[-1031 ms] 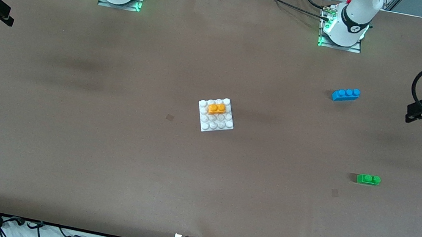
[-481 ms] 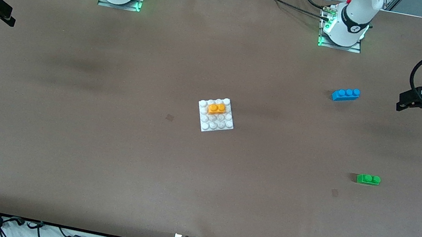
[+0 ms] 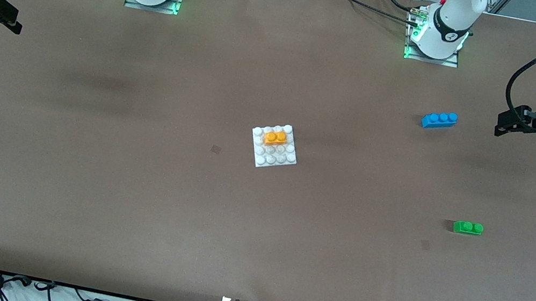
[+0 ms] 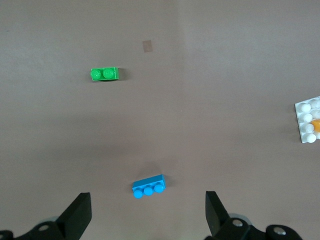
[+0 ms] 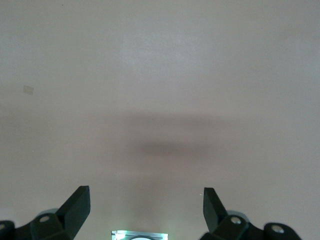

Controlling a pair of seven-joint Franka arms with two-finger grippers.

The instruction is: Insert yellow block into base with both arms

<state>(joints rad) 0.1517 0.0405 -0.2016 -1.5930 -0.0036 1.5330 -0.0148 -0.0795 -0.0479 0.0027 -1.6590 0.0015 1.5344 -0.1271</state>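
The yellow block (image 3: 275,138) sits pressed onto the white studded base (image 3: 274,160) in the middle of the table. It lies along the base's rows farther from the front camera. Only a sliver of the block (image 4: 316,123) and an edge of the base (image 4: 305,116) show in the left wrist view. My left gripper (image 3: 505,124) hangs open and empty over the left arm's end of the table; the left wrist view shows that gripper (image 4: 147,214) with its jaws wide apart. My right gripper (image 3: 16,19) hangs open and empty over the right arm's end, well away from the base. In the right wrist view that gripper (image 5: 145,210) has only bare table in front of it.
A blue three-stud brick (image 3: 439,120) lies toward the left arm's end, farther from the front camera than the base, and below my left gripper's view as a blue brick (image 4: 148,185). A green two-stud brick (image 3: 468,227) lies nearer to that camera. The arms' bases (image 3: 434,42) stand along the table's edge.
My left gripper has drifted in from the table's end toward the blue brick. The right gripper has shifted only slightly. Block, base and bricks have not moved.
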